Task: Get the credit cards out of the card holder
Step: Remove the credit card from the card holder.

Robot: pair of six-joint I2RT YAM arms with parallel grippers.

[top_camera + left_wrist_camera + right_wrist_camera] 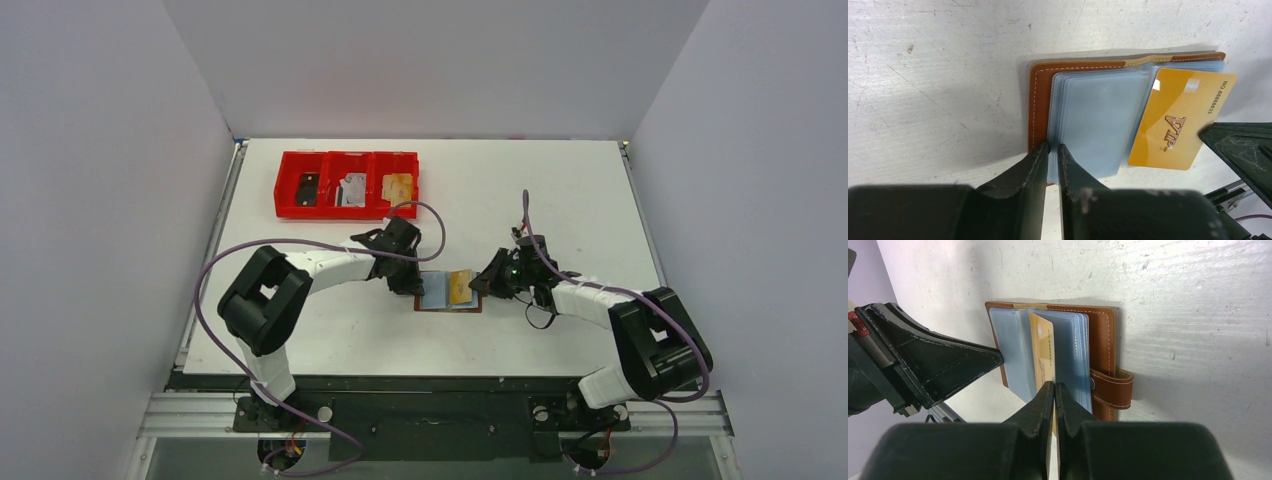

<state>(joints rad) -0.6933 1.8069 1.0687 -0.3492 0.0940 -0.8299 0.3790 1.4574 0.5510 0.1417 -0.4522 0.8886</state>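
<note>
The brown card holder [440,296] lies open on the table, its grey-blue sleeves facing up. My left gripper [1053,150] is slightly open at the left edge of its left sleeves [1093,120]. An orange credit card [1180,120] marked VIP sticks out of a right-hand sleeve, tilted. My right gripper [1054,387] is shut on that card's edge [1042,352]. The holder's brown cover [1104,340] and strap tab [1113,388] lie to the right of it. In the top view the left gripper [408,278] and the right gripper [482,284] flank the holder.
A red three-compartment tray [297,208] stands at the back left and holds several cards and small items. The left gripper's finger [943,357] shows close at the left of the right wrist view. Purple cables loop over both arms.
</note>
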